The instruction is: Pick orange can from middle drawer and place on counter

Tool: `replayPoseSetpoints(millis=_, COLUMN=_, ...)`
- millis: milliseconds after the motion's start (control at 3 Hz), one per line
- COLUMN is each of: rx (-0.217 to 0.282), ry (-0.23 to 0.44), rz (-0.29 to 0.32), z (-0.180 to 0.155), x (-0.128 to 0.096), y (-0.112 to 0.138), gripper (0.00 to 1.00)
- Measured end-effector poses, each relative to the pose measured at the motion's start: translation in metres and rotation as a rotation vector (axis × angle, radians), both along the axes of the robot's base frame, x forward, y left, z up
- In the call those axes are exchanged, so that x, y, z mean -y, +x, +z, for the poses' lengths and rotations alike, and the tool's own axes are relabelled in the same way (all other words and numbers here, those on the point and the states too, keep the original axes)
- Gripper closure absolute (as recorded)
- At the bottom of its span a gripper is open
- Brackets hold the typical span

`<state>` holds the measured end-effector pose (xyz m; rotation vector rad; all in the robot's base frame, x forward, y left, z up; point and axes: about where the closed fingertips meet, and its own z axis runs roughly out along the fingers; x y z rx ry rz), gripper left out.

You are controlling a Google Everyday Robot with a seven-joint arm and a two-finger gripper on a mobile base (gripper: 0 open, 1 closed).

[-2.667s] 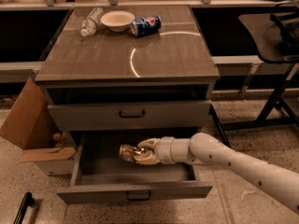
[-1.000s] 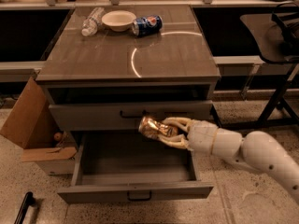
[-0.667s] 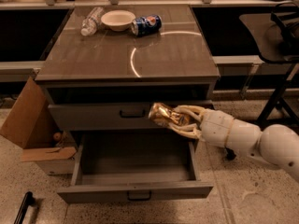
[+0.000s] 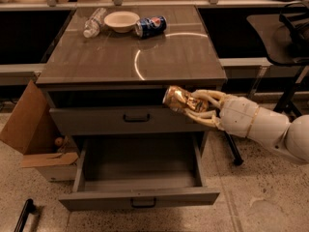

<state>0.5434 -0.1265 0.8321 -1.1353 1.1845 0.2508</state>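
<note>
- Gold-orange metal is shown by the orange can, which is gripped, tilted, by the end effector; its fingers are closed around the can's right end.
- The can is held in the air just below the right front edge of the table, before the closed upper drawer front.
- The middle drawer is seen pulled out beneath.
- A blue Pepsi can, white bowl and plastic bottle are placed at the table's rear.

The cream-white gripper sat below the glossy grey-brown counter's front-right corner. Its dented metal can was gold-orange, dark-patched.
</note>
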Motion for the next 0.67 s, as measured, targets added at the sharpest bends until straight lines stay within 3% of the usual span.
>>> replayPoseSetpoints(millis=333, rx=0.026, ry=0.009, rz=-0.004, z=0.014, x=0.0, y=0.012, gripper=1.0)
replayPoseSetpoints(millis=667, rx=0.085, ry=0.041, rz=-0.023, z=0.049, x=0.008, y=0.042, gripper=1.0)
